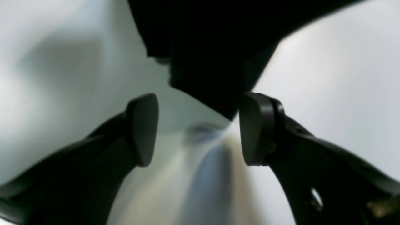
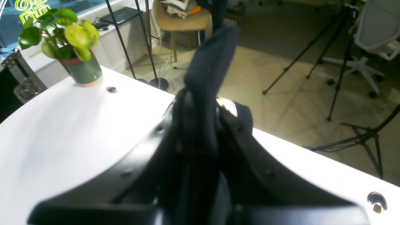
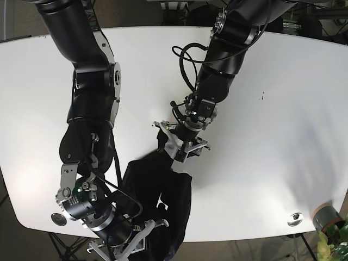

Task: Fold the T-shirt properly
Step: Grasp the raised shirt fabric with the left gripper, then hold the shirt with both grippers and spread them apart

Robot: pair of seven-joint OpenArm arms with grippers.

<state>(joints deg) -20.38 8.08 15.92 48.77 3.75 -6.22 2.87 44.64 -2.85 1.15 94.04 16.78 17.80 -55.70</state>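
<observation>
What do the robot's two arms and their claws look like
Both arms are bulky, glossy black tube segments. Loose black cables loop beside the left arm. The left claw has two matte dark, rounded oval pads on curved black fingers. The right claw is black too.

Dark T-shirt (image 3: 157, 190), seemingly bunched, table-front

The base view looks straight down on the white table (image 3: 283, 109) and both arms. The left wrist view sits close behind its pads (image 1: 142, 129), blurred. The right wrist view looks across the table's edge to a potted plant (image 2: 67, 43), also in the base view's corner.
</observation>
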